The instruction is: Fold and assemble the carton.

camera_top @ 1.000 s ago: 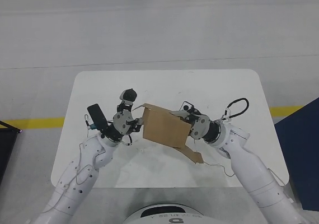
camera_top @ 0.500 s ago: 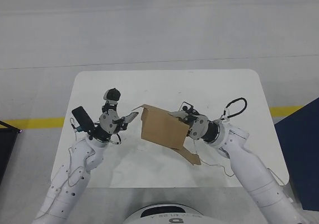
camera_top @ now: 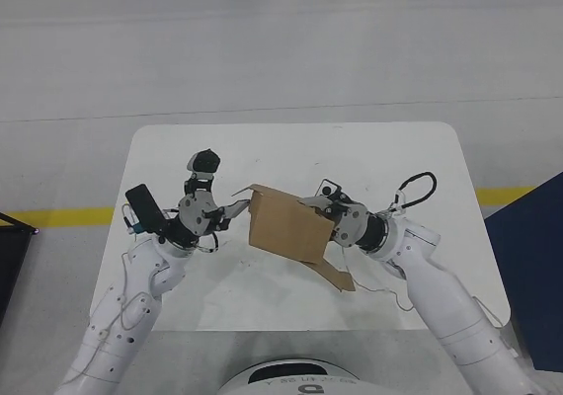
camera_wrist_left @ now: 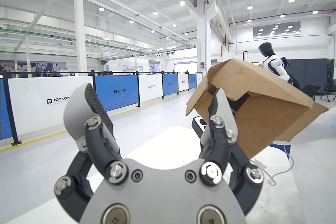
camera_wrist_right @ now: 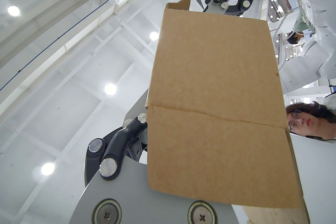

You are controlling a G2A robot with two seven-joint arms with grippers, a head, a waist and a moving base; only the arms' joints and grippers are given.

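My right jaws grip one end of the carton [camera_top: 286, 225] and hold it tilted over the middle of the counter [camera_top: 400, 158]. My left jaws stand open just beside its other, open end, one finger near the loose flap [camera_wrist_left: 195, 104]. To fold cleanly I'd hold the right grip firm, press that flap inward along its crease, and go slowly so the cardboard neither buckles nor slips

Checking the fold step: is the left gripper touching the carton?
Cannot tell. In the left wrist view one finger of the open left gripper overlaps the carton at its open end, but neither contact nor gap shows plainly.
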